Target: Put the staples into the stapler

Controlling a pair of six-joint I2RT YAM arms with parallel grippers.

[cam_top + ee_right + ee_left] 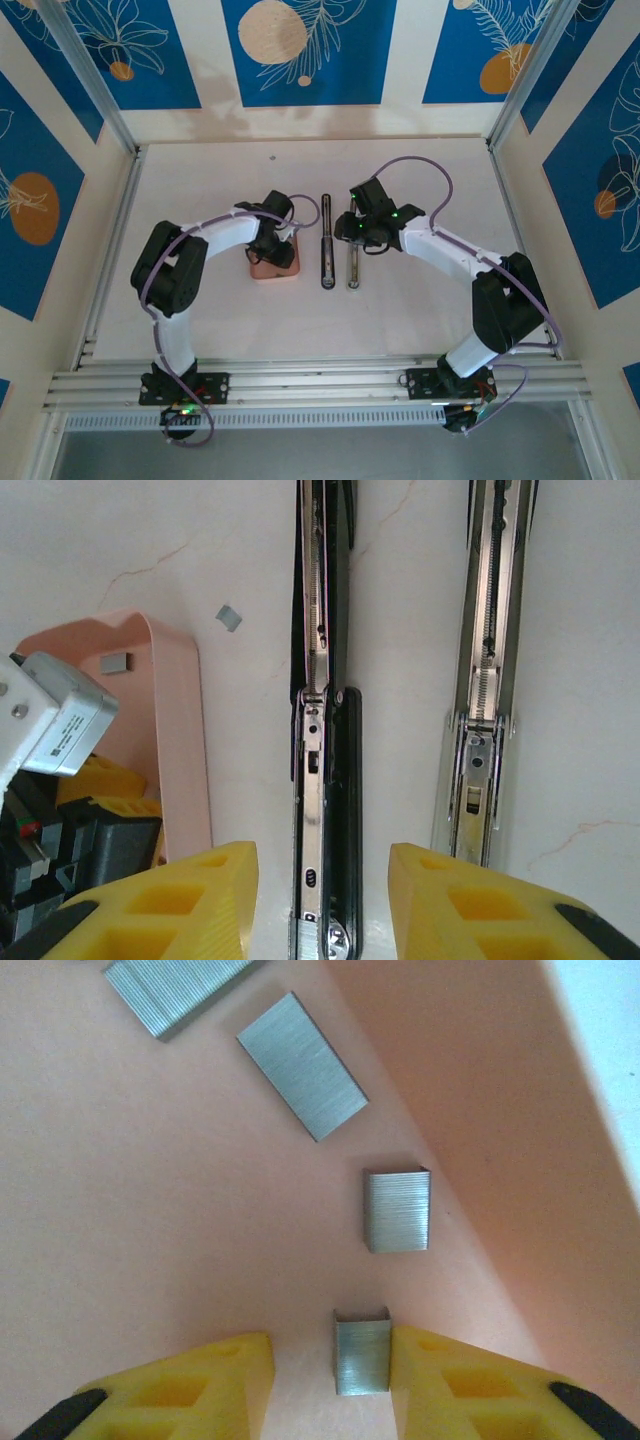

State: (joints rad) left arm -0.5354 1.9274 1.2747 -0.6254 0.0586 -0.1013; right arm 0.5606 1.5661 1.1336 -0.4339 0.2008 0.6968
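We see the left gripper (331, 1365) down inside the pink box (273, 265), which sits on the table (420, 310) just left of the stapler (327, 240). Its yellow fingers (225, 1380) stand apart around one short strip of staples (361, 1355) lying on the box floor. The strip is right against the finger on the right of the wrist view, with a clear gap to the other finger, so the jaws are not clamped on it. Three more strips lie further along the floor, the nearest (398, 1210) close to the box wall.

The right gripper (323, 905) hovers over the black stapler, its jaws apart and straddling the bar with bare table showing on both sides. It holds nothing. The stapler lies lengthwise on the table, its metal channel facing up. A silvery bar (485, 660) lies parallel just beside it, on the side away from the box.

In the right wrist view, one loose bit of staples (229, 617) lies on the table between the box and the stapler.
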